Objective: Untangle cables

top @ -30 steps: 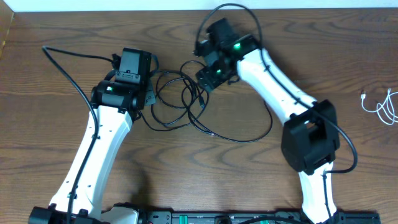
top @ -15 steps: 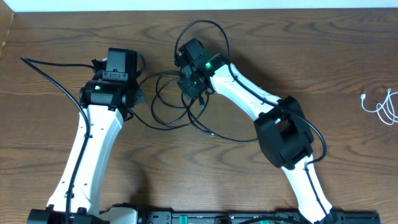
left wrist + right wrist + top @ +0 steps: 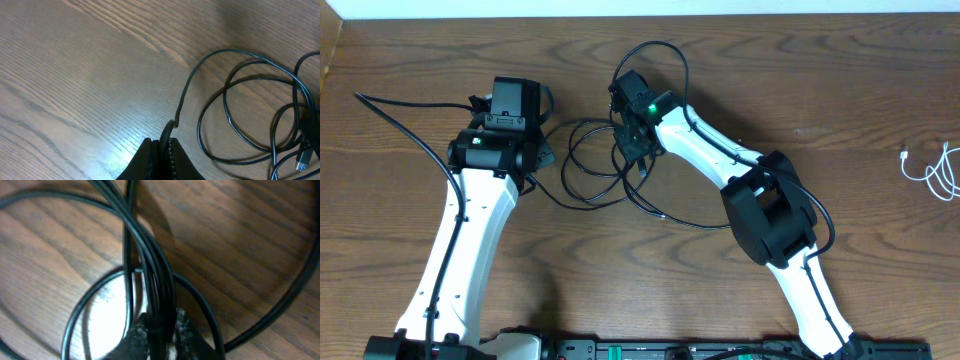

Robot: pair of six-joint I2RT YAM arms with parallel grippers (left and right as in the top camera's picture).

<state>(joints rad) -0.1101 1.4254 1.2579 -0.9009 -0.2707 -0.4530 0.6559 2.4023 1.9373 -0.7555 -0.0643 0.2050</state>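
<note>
Black cables [image 3: 592, 168] lie in overlapping loops on the wooden table between my two arms. My left gripper [image 3: 544, 152] sits at the tangle's left edge. In the left wrist view it [image 3: 162, 143] is shut on one black cable strand [image 3: 186, 95] that curves away to the loops [image 3: 260, 115]. My right gripper [image 3: 637, 150] is down on the right side of the tangle. The right wrist view shows it [image 3: 160, 325] shut on a bundle of black cable strands [image 3: 150, 265] that run up between its fingers. A white cable [image 3: 938, 170] lies coiled at the far right edge.
A thicker black wire [image 3: 405, 115] trails from the left arm toward the table's left side. Another one arcs over the right wrist [image 3: 665, 50]. The right arm's bulky elbow [image 3: 770, 215] hangs over the table's middle right. A white wall edge runs along the back.
Both arms shifted left, the left one drawing its strand with it. The right gripper came down into the loops and closed on several strands.
</note>
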